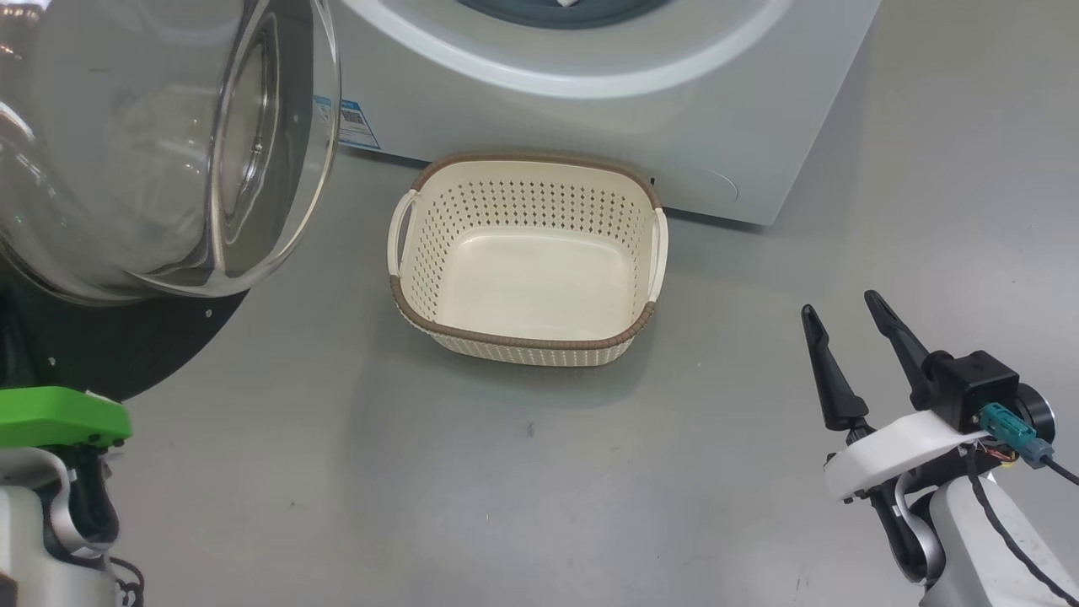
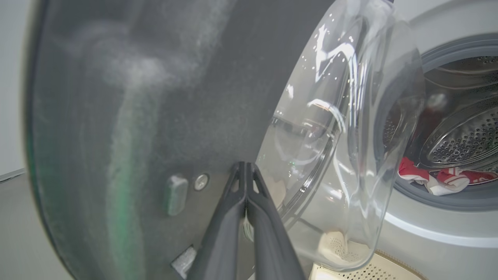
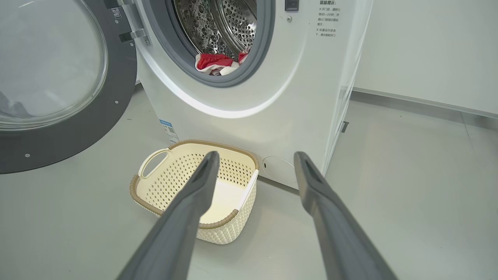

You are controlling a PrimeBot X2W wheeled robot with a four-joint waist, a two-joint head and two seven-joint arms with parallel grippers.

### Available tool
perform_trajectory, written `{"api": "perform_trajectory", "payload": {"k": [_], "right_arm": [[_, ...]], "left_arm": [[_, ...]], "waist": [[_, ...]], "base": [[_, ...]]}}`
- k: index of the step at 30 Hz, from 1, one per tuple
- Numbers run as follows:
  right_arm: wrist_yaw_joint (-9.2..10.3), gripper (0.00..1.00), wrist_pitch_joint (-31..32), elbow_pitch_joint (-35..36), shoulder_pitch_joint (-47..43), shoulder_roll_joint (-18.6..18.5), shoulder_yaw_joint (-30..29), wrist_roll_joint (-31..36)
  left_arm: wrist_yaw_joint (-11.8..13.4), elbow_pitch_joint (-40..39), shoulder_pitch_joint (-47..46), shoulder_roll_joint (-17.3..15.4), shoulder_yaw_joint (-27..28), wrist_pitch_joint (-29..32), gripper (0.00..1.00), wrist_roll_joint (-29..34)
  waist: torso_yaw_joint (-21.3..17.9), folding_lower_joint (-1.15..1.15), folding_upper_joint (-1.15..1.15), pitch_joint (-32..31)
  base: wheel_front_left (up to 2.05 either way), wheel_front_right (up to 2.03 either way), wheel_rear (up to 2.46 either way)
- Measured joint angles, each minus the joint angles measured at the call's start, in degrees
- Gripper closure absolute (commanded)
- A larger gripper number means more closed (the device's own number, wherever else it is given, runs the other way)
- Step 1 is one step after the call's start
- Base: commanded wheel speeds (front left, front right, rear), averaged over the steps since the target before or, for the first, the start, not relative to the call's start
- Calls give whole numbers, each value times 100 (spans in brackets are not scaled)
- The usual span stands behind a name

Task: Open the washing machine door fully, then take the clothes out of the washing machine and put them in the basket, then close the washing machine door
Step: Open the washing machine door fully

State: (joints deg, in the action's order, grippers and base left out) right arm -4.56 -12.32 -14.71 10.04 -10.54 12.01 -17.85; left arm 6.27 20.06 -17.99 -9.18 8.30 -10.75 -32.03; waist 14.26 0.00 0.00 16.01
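Note:
The washing machine door (image 3: 78, 132) stands swung open to the left of the washing machine (image 3: 295, 97), its glass bowl (image 1: 160, 143) bulging toward me. My left gripper (image 2: 244, 166) is shut with nothing in it, its tips close against the door's black inner face (image 2: 155, 97), beside the glass bowl (image 2: 342, 136). Red and white clothes (image 3: 212, 62) lie at the front of the steel drum, and in the left wrist view the clothes (image 2: 439, 181) rest on the grey rubber ring. The cream basket (image 1: 523, 341) sits empty on the floor below the drum mouth. My right gripper (image 1: 840, 305) hangs open to the basket's right.
The grey floor (image 1: 523, 489) spreads around the basket and in front of the machine. A green part of my left arm (image 1: 59, 417) shows under the door's black rim. A pale wall (image 3: 428, 50) stands to the right of the machine.

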Motion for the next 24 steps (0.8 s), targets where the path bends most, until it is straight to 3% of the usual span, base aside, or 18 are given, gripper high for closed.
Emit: {"api": "perform_trajectory", "payload": {"k": [24], "right_arm": [[16, 0, 365, 717, 148, -510, -186, 140]], "left_arm": [[26, 408, -995, -556, 702, 1, 100, -247]], "waist": [[-6, 0, 0, 1014]], "base": [[0, 0, 0]]}}
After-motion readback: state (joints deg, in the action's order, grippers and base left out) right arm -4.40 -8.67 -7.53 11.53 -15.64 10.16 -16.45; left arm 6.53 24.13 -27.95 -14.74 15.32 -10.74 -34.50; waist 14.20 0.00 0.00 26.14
